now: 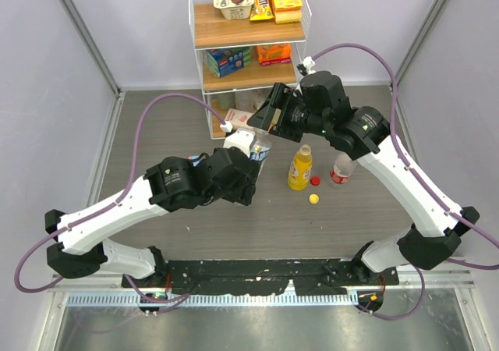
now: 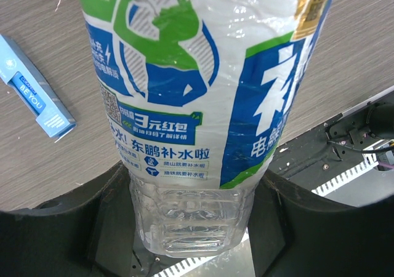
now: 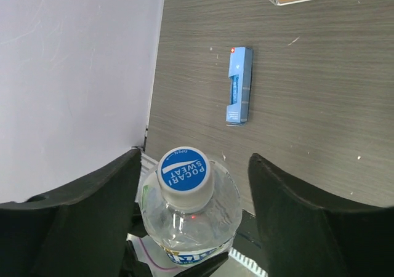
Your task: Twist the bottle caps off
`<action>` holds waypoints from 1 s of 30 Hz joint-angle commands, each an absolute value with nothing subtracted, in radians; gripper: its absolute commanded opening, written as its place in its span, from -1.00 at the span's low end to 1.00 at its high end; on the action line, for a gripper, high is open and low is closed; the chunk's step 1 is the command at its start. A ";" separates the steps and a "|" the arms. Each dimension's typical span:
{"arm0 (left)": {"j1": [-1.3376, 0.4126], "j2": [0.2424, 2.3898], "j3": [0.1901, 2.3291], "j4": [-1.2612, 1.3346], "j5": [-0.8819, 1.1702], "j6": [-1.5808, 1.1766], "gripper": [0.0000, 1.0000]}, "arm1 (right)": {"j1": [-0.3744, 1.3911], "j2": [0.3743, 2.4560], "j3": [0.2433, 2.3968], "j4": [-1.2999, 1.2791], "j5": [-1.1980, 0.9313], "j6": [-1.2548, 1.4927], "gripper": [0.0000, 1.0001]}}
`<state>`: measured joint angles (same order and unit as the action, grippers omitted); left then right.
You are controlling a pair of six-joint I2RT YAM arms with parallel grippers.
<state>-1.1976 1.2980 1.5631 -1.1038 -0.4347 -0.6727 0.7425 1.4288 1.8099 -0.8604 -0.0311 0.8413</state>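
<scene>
Grey wood-grain tabletop [image 1: 156,132], pale walls [image 1: 47,93] all round. The left gripper [image 2: 194,209] is clenched low on the blue-label water bottle [image 2: 203,104], near the wire shelf [image 1: 249,31]. The right gripper [image 3: 197,209] straddles its blue cap [image 3: 184,169], fingers spread, not touching.

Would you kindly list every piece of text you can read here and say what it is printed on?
"POCARI SWEAT": on the blue cap.
"东鹏补水啦" and "3元红包": on the label of the water bottle.
"BE YOU": on the flat blue box.
Too small to read: the shelf packages.
</scene>
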 commanded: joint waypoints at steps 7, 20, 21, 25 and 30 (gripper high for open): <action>-1.198 1.290 1.597 -1.104 -0.449 -0.670 -1.00 | 0.746 1.417 1.804 -0.787 -0.023 0.887 -0.22; -1.203 1.278 1.578 -1.104 -0.436 -0.680 -1.00 | 0.744 1.394 1.772 -0.706 -0.046 0.850 -0.63; -1.203 1.275 1.577 -1.104 -0.436 -0.680 -1.00 | 0.745 1.382 1.766 -0.701 -0.052 0.842 -0.96; -1.204 1.267 1.569 -1.104 -0.428 -0.680 -1.00 | 0.744 1.350 1.724 -0.669 -0.072 0.792 -0.98; -1.207 1.255 1.552 -1.094 -0.410 -0.680 -1.00 | 0.730 1.313 1.658 -0.583 -0.174 0.767 -0.98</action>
<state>-1.2007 1.2953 1.5620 -1.1225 -0.4286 -0.6739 0.7395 1.3758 1.6936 -0.7277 -0.0776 0.8051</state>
